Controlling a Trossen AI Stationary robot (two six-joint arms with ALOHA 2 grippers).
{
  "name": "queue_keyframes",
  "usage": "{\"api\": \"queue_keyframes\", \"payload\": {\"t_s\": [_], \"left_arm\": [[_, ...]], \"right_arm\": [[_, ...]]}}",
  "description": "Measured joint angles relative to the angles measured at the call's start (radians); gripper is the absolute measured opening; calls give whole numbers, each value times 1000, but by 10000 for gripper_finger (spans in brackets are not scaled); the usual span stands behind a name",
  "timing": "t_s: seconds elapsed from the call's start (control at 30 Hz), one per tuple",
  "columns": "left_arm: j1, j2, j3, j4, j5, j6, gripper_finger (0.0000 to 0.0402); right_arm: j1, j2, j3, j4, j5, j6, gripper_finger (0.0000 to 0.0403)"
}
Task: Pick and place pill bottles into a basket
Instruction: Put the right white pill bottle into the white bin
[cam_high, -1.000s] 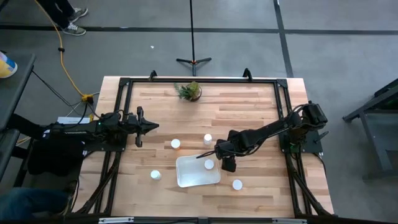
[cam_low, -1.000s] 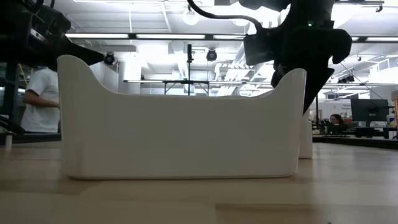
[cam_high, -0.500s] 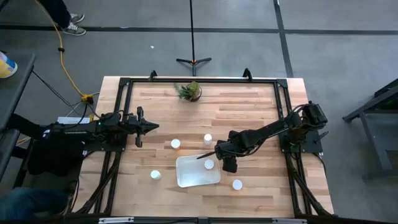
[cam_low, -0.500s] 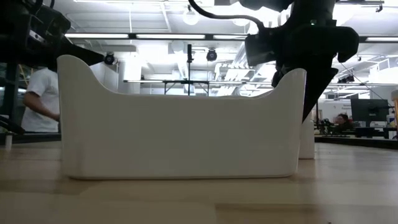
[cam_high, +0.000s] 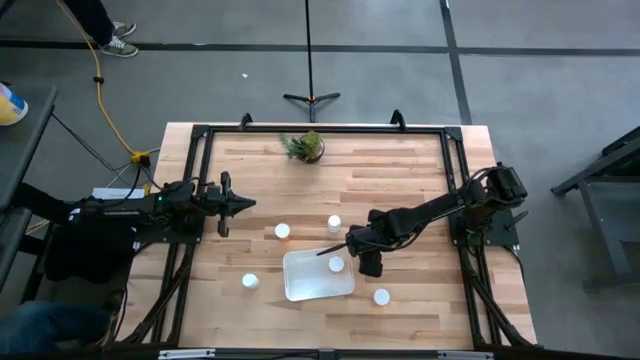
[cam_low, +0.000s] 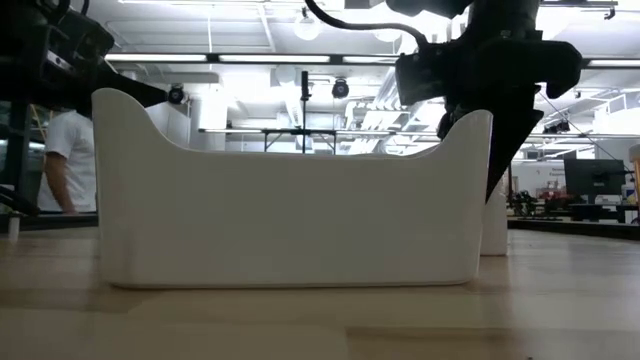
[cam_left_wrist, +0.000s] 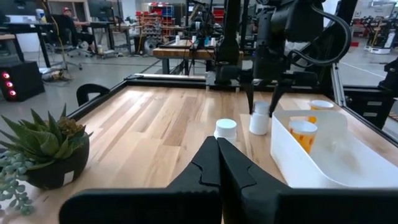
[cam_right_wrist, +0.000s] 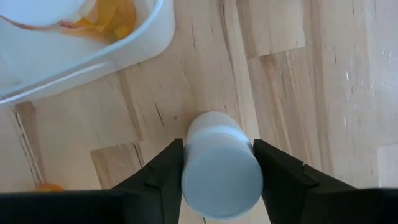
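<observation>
1. The left gripper (cam_high: 246, 203) waits fully closed and empty at the table's left.
2. One pill bottle (cam_high: 336, 265) already lies in the basket (cam_high: 305, 285).
3. The right gripper (cam_high: 352, 238), just beside the basket's right rim, straddles a bottle (cam_right_wrist: 222, 162); whether its fingers (cam_right_wrist: 160, 172) pinch it I cannot tell. A loose, off-centre grip could topple it.

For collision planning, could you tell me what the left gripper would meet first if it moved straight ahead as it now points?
Probably the right arm, farther across the table, as the shut left gripper points above the pill bottles; depth is uncertain.

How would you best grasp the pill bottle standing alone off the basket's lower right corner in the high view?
Grip the pill bottle across its round white cap, coming straight down: it stands upright, apart from the basket, with bare table all around.
</observation>
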Motion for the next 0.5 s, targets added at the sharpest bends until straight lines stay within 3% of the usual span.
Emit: {"api": "queue_keyframes", "payload": {"t_s": [0.27, 0.5], "left_arm": [[0, 0, 0, 1, -3, 0, 45], [0, 0, 0, 1, -3, 5, 22]], "right_arm": [[0, 2, 57, -83, 19, 39, 158], [0, 2, 200, -157, 64, 34, 153]]}}
